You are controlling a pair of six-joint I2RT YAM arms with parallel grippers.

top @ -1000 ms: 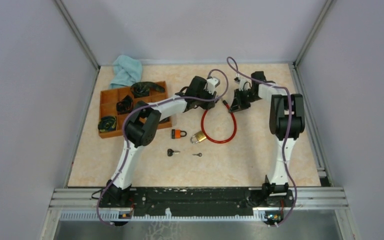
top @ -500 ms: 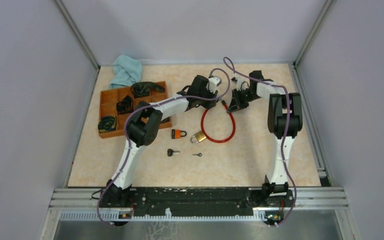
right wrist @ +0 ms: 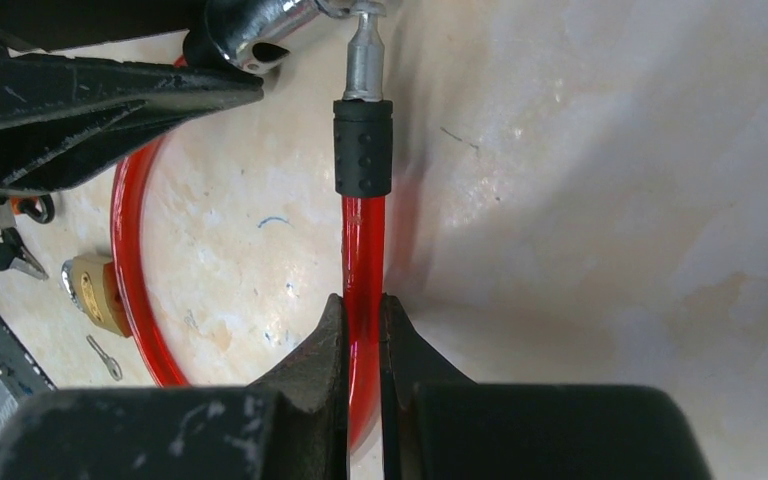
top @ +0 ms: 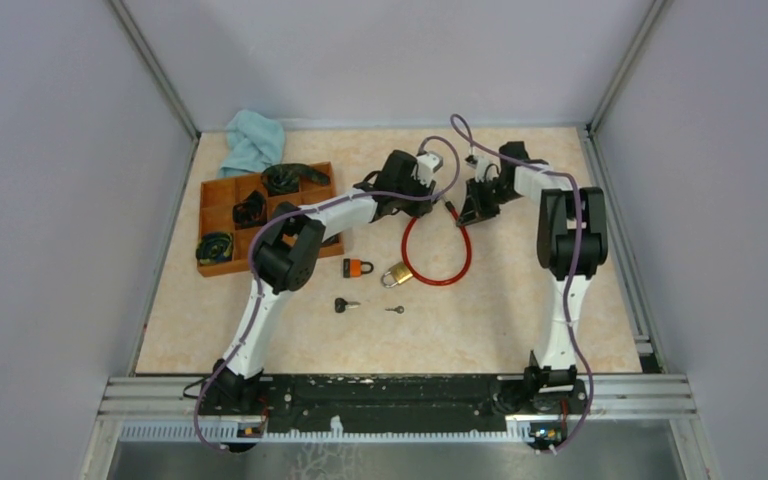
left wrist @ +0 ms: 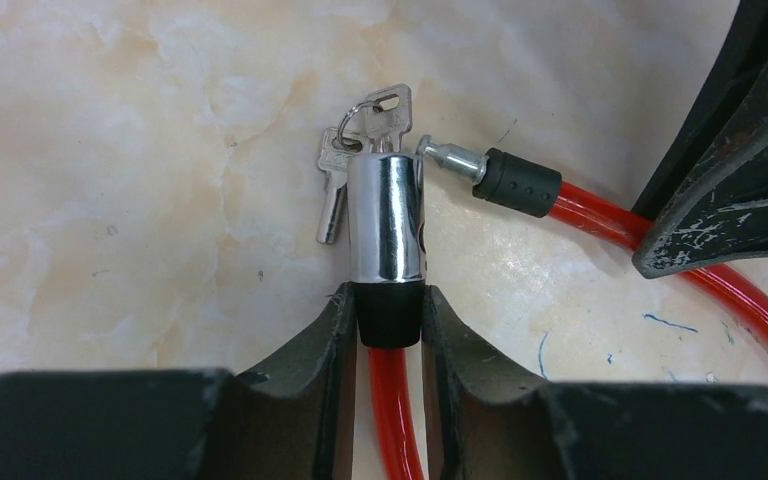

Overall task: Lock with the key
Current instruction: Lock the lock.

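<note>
- Step in hand: mating the two ends of the red cable lock point(top: 438, 262). The locking itself, I judge, is not yet done, since the pin point(left wrist: 448, 156) shows bare outside the chrome barrel point(left wrist: 388, 220).
- The left fingers point(left wrist: 315, 345) are closed snugly on the black collar at the barrel's base. The barrel points away from them along the worktop point(left wrist: 110, 150).
- A key point(left wrist: 387, 108) sits in the barrel's far end, and a second key point(left wrist: 330, 195) hangs off the same ring on the barrel's left side.
- The right fingers point(right wrist: 310, 360) are pinched nearly closed on the red cable point(right wrist: 362, 250), behind the black sleeve point(right wrist: 362, 145) that backs the pin.
- The pin tip lies just beside the barrel's right flank, close to touching. Whether it has found the side hole I cannot tell.
- Next move, as I read it: push the pin straight into the barrel's side hole while the barrel is braced against the push. After that the right fingers would have to let go of the cable and turn the key.
- The risk is the pin skidding along the chrome if its line is slightly off.
- Pose: the left arm point(top: 290, 240) stretches far out, its wrist arriving at the barrel from the left. The right arm point(top: 570, 230) stands with a raised elbow, its forearm folded in toward the barrel from the right.
- A brass padlock point(top: 396, 273) and an orange padlock point(top: 358, 267) lie between the barrel and the arm bases, untouched.
</note>
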